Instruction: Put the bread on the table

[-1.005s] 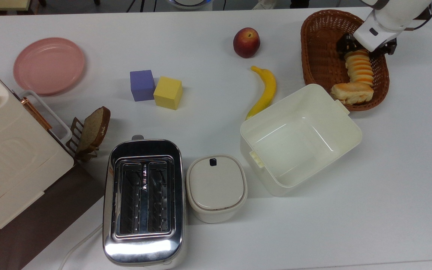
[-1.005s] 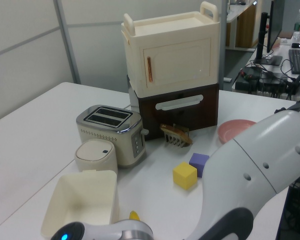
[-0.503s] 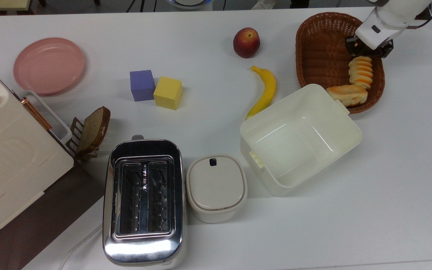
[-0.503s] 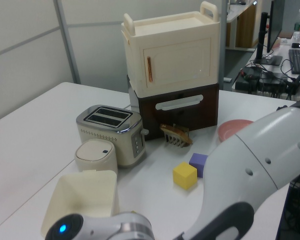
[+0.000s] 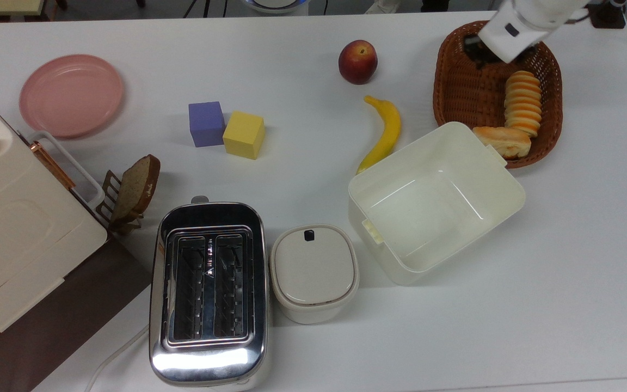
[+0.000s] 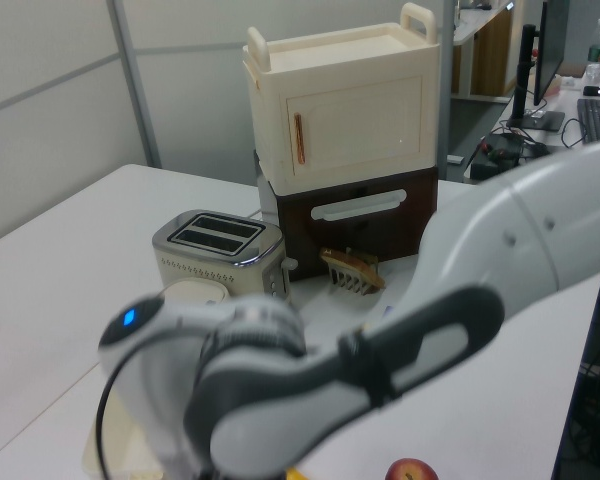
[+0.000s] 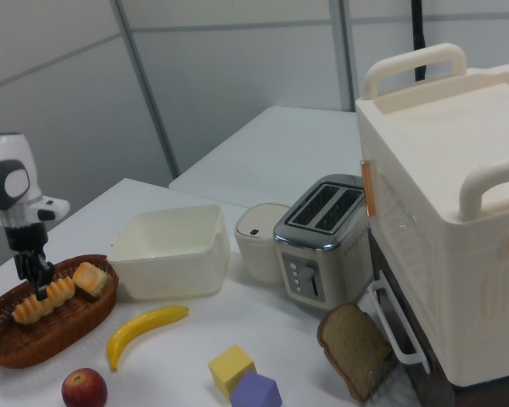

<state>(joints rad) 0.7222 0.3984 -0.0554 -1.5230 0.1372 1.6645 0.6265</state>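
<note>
Top view: one bread point(image 5: 522, 103), one bun point(image 5: 502, 141), seemingly both basketed point(image 5: 463, 87).

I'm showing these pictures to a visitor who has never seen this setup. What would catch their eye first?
Probably the white robot arm, whose gripper hangs over the brown wicker basket at the top view's upper right, right by the striped bread lying inside. Next comes the shiny toaster at the top view's lower middle, with the big cream tub to its right on the white table.

Wicker basket point(image 5: 463, 87), banana point(image 5: 383, 132) beside cream tub point(image 5: 501, 188), peach point(image 5: 357, 61), toaster point(image 5: 208, 291)
</note>
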